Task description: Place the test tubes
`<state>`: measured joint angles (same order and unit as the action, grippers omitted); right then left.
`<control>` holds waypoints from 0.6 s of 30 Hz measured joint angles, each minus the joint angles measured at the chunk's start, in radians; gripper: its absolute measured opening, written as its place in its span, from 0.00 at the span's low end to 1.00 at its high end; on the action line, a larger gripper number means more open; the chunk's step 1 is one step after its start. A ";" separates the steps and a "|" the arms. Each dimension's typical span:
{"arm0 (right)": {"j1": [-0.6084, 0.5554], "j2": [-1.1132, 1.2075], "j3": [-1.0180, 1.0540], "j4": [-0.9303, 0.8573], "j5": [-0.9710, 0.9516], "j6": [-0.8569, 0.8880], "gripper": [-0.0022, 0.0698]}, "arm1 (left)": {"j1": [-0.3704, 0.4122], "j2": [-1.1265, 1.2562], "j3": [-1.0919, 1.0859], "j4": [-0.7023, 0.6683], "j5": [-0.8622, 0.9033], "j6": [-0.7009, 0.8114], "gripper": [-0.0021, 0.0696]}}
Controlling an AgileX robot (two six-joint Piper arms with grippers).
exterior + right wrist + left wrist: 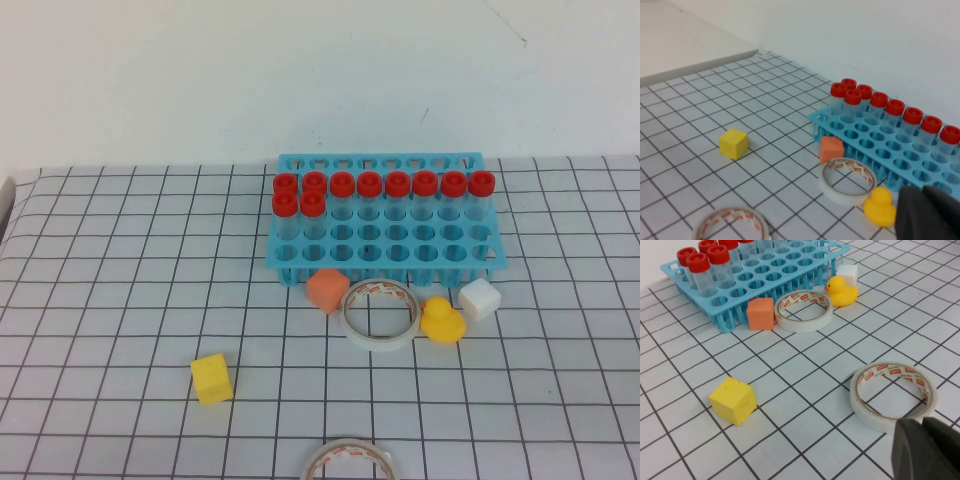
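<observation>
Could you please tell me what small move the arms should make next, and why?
Probably none: leave both arms parked. All ten tubes seen already stand in the rack, and no loose tube is in view. The left gripper and the right gripper, both out of the high view, are shut and empty.
</observation>
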<state>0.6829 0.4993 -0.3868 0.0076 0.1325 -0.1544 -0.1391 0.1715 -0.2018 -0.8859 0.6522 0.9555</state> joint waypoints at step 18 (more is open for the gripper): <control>-0.034 -0.465 0.193 -0.493 0.241 0.553 0.03 | 0.000 0.000 0.000 0.000 0.000 0.000 0.03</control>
<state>0.6485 0.0347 -0.1939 -0.4854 0.3731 0.3990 -0.1391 0.1715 -0.2018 -0.8859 0.6522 0.9555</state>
